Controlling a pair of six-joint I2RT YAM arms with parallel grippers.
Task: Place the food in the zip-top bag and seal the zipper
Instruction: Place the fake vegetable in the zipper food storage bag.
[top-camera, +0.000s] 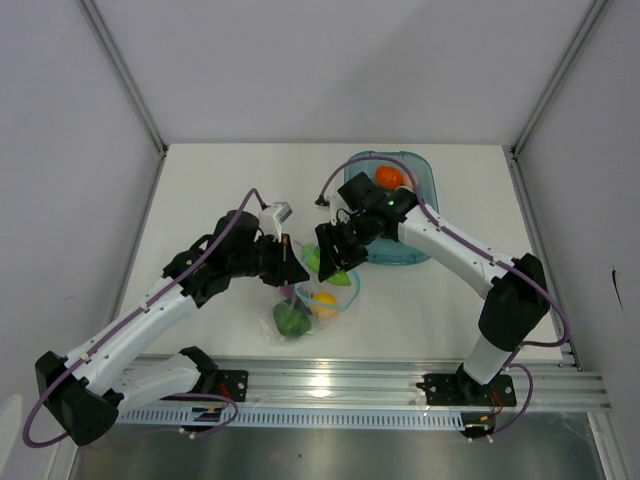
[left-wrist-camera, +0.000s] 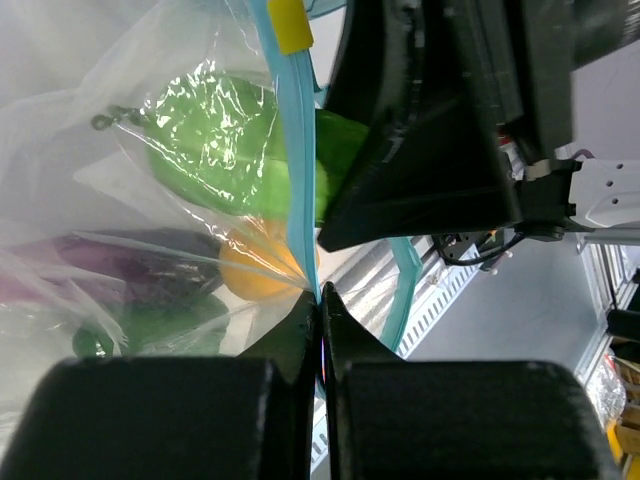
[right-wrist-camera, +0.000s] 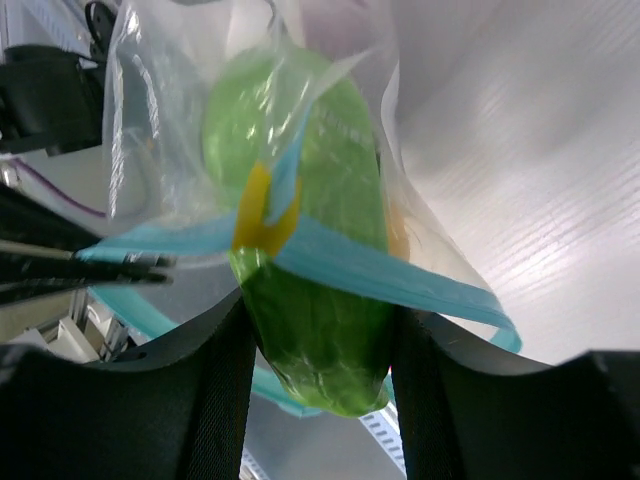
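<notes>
3 white walls (top-camera: 330, 60) surround table (top-camera: 225, 185) and bag (top-camera: 312, 298).

I am looking out under bright, even white light that is falling from overhead onto my table (top-camera: 220, 180) and leaving only soft shadows, while glare is sparkling across the zip-top bag (left-wrist-camera: 120, 120) at my left wrist (both wrist views are blurring close up) and glinting off the metal rail (top-camera: 320, 388).
</notes>
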